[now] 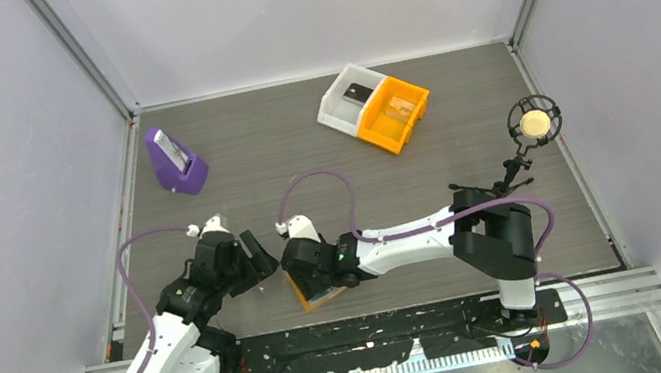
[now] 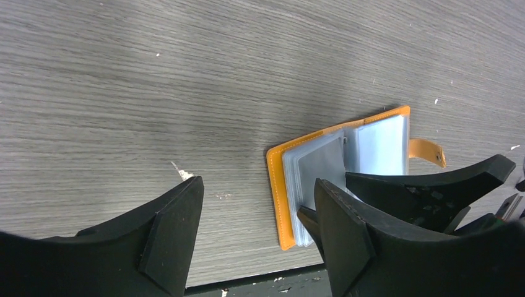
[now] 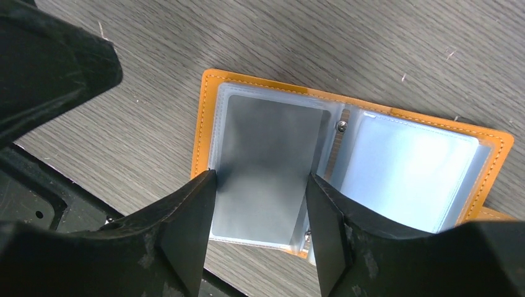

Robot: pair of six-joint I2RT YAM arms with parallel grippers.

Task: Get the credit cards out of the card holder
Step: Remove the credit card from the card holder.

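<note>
Orange book-style card holder with light blue panels lies open and flat at the near edge of the grey wood-grain table. From overhead we find it mostly covered by the right gripper, and we cannot tell whether its clear sleeves hold cards. Its long axis runs across that gripper's parted fingers, which straddle one sleeve leaf, while the small orange clasp strap points away from the left gripper, whose fingers stand apart over bare table.
</note>
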